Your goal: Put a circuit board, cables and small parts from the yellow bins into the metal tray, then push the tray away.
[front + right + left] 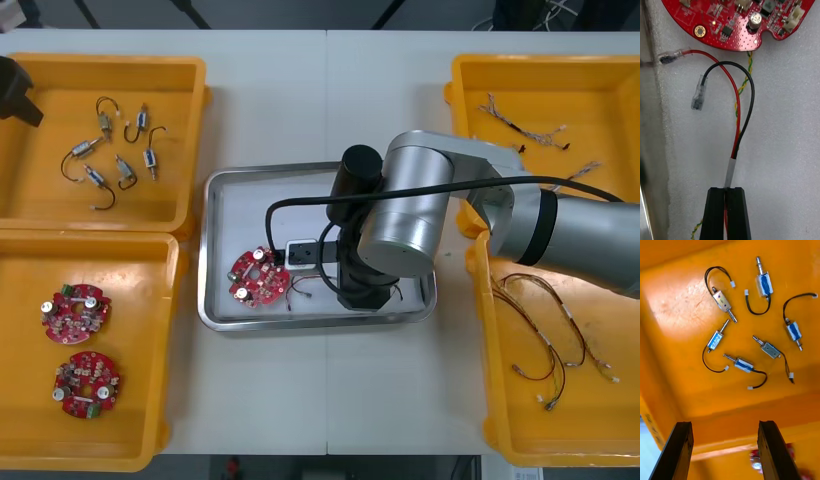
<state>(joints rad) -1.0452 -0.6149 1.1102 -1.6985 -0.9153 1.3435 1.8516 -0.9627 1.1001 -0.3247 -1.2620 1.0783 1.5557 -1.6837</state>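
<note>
Between the right gripper's closed fingers sits a cable, looping ahead toward the board; left gripper hangs wide open, seemingly above parts.

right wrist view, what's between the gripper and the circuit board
Right wrist view: the red and black cable held by the right gripper loops over the white tray floor toward the circuit board, with a twisted yellow-green cable.
</note>
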